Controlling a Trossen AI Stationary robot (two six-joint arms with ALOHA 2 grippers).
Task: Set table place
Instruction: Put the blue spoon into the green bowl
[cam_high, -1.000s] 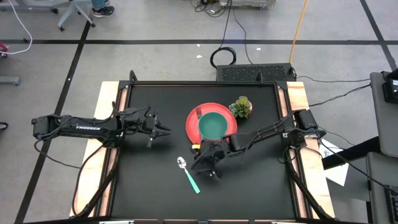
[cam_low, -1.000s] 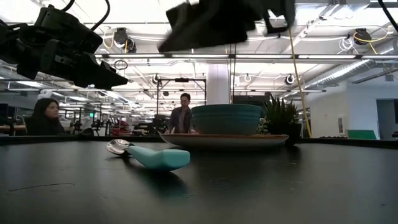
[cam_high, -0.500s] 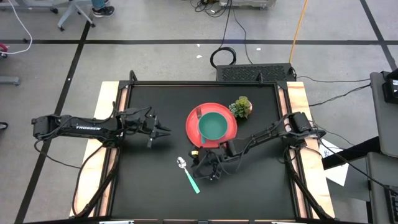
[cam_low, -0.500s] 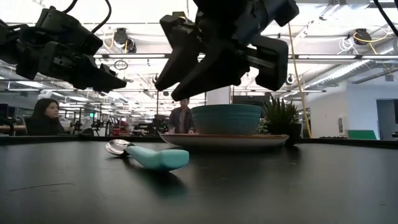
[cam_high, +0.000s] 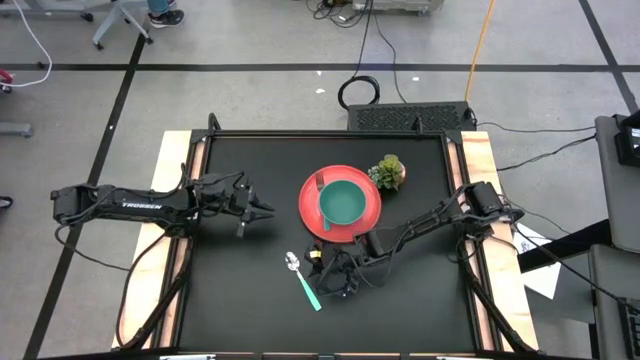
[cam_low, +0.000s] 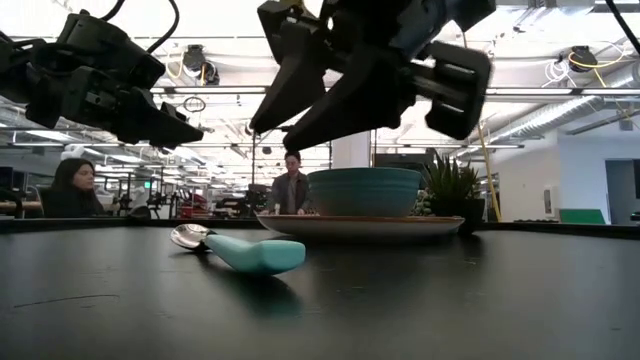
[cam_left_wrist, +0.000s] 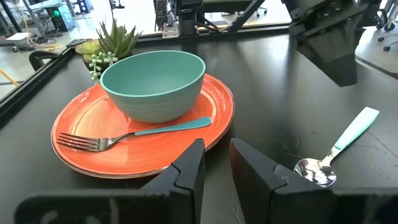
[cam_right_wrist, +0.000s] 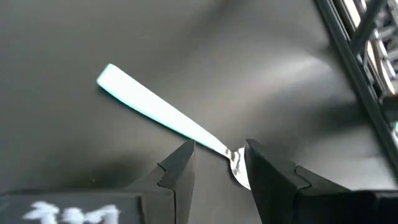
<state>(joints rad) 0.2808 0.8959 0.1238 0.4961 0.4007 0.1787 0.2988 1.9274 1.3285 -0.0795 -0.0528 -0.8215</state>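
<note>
A spoon (cam_high: 303, 281) with a teal handle lies flat on the black table (cam_high: 230, 290), near the front of the red plate (cam_high: 311, 212). The plate holds a teal bowl (cam_high: 344, 202) and a teal-handled fork (cam_left_wrist: 134, 134). My right gripper (cam_high: 328, 284) is open and hangs above the spoon's handle; in the right wrist view its fingers stand on either side of the spoon's neck (cam_right_wrist: 214, 144) without touching it. The low view shows the gripper (cam_low: 275, 135) well above the spoon (cam_low: 245, 251). My left gripper (cam_high: 266, 209) waits left of the plate, a narrow gap between its fingers (cam_left_wrist: 216, 167).
A small potted succulent (cam_high: 388, 172) stands at the plate's far right. Pale wooden strips (cam_high: 172, 190) run along the table's short sides. Bare table lies near the front edge and on the left. People sit in the room beyond the table (cam_low: 292, 183).
My right gripper has gone toward the table's near edge, away from the plate, and has come down over the spoon's handle. The spoon, plate and bowl have stayed where they were.
</note>
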